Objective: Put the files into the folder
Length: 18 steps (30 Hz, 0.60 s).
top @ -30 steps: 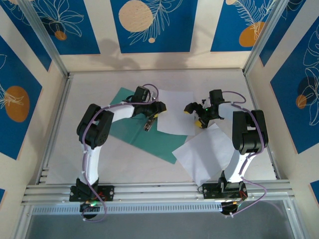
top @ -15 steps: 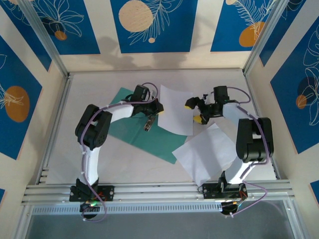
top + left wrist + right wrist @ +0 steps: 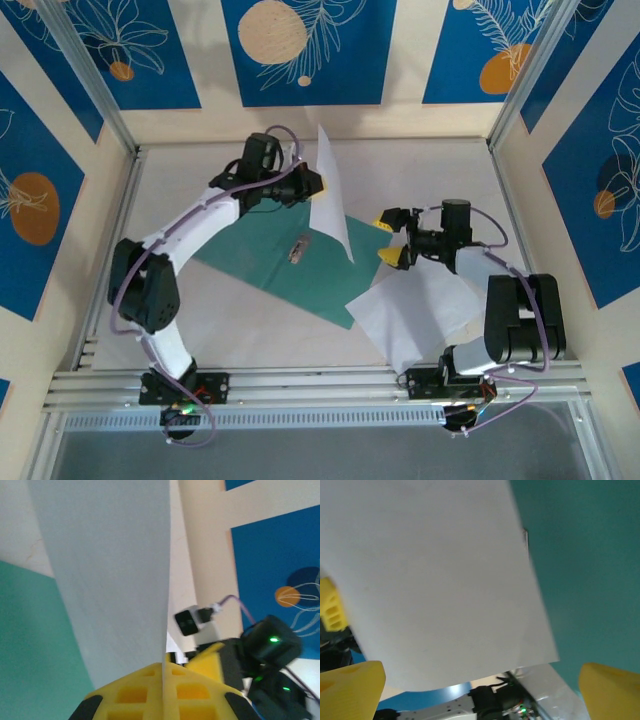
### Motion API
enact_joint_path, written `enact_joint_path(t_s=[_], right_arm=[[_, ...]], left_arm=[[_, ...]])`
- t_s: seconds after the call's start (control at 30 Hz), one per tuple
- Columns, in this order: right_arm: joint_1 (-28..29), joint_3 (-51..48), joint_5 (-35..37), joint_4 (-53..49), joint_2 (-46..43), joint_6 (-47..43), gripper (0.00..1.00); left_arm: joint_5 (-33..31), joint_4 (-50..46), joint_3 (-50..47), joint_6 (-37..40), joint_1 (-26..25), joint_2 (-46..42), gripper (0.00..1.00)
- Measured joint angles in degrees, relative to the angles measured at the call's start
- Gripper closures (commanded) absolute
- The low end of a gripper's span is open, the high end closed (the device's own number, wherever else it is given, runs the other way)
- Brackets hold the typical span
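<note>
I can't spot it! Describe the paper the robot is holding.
Find the flat teal-green card folder in the middle. At its right side a thin white paper sheet stands up on edge, pinched by the left gripper. The other white sheet lies flat on the table.

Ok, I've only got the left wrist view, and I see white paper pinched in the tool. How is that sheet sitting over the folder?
Observer: From above, the lifted sheet stands nearly on edge from the left tool, its lower end down over the open folder.
Operator: Where's the other sheet?
Observer: The second sheet lies flat on the table, to the near right of the folder.
Operator: And the right tool?
Observer: The right tool is open, beside the lifted sheet's lower corner.
</note>
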Motion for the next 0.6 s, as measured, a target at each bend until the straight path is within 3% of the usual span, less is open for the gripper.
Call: enact_joint_path(t_s=[0.3, 0.6], right_arm=[[2.8, -4.4, -1.5, 18.6, -6.1, 14.1, 0.01], [6.0, -7.1, -1.5, 30.6, -7.1, 22.8, 0.01]], left_arm=[[3.2, -8.1, 3.0, -1.1, 0.0, -9.5, 1.00], [6.7, -7.4, 3.0, -7.4, -4.1, -14.7, 1.00]])
